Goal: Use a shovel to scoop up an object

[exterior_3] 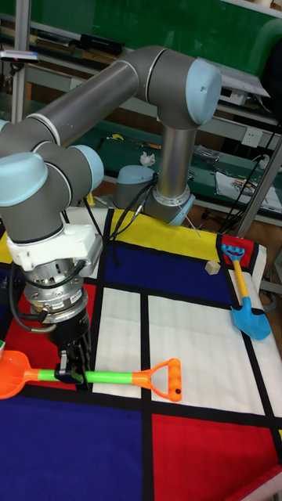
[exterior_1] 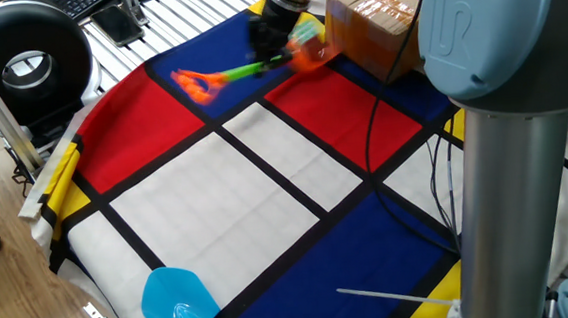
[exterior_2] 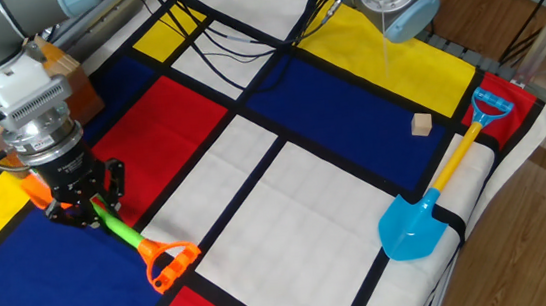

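a robotics lab — grey arm point(exterior_3: 117, 86) bolted by a colour-block cloth point(exterior_2: 288, 202); cables point(exterior_2: 211, 33) strewn.

Toy shovel point(exterior_3: 94, 377) of plastic: orange scoop blade point(exterior_3: 16, 374), lime-green shaft point(exterior_3: 110, 377), orange D-shaped handle point(exterior_3: 163, 379). Lies nearly level in the tall fixed view, blade toward 9 o'clock, handle toward 3 o'clock, shaft clamped partway along by dark fingers. Blurred in one fixed view, blade end close against the small multicoloured cube point(exterior_1: 307, 34), only a smear of green and white there; contact cannot be told.
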